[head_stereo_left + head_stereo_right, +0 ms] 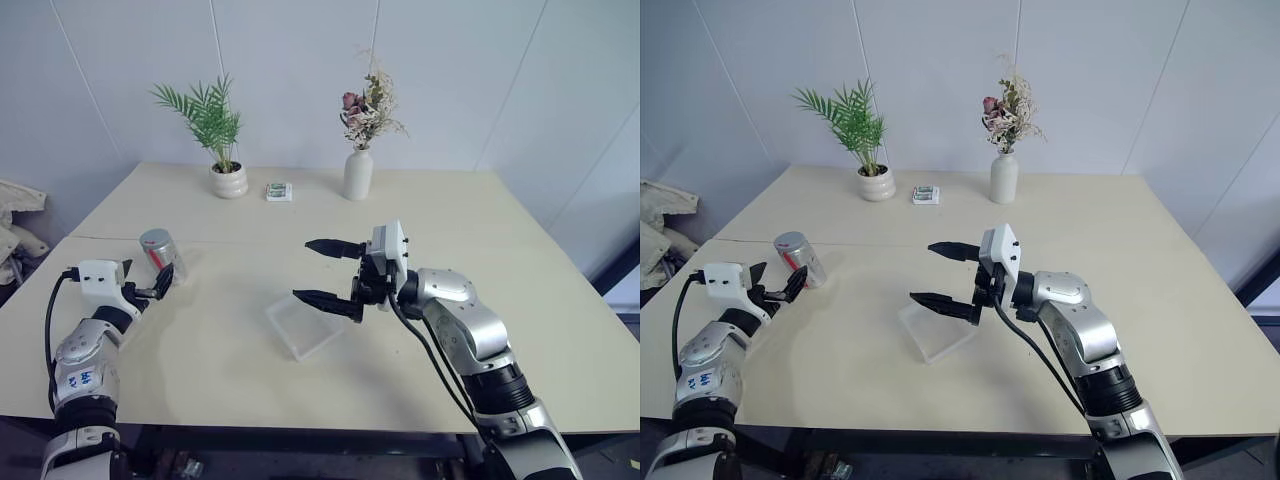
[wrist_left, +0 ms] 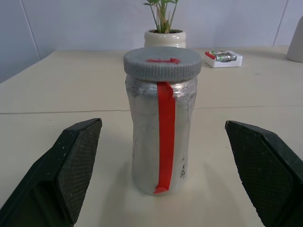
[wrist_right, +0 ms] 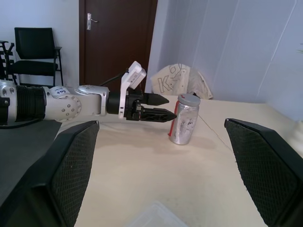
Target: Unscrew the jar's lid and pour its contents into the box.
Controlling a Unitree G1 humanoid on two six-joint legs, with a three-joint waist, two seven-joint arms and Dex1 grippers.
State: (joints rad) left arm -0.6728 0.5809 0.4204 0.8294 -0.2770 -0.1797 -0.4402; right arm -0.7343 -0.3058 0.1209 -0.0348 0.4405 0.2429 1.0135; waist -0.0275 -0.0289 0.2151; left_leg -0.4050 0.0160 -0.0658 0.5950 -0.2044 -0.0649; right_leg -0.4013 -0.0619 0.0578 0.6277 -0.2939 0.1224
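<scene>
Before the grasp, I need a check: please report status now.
Both grippers, left gripper and right gripper, open, empty. Jar upright, lid on. Nothing in the way.

On the counter (image 1: 450,200) we see the jar (image 1: 160,252) at left, the box (image 1: 306,325) near the middle, and plant pot (image 1: 229,180), packet (image 1: 279,191) and vase (image 1: 358,174) behind.

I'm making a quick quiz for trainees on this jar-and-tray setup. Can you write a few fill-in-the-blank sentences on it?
1. The jar stands upright with its lid still ____.
2. The stripe down the jar's side is ____.
3. The left hand has its fingers ____ near the jar.
4. The right hand hovers over the clear ____.

Missing words: on; red; open; box
</scene>
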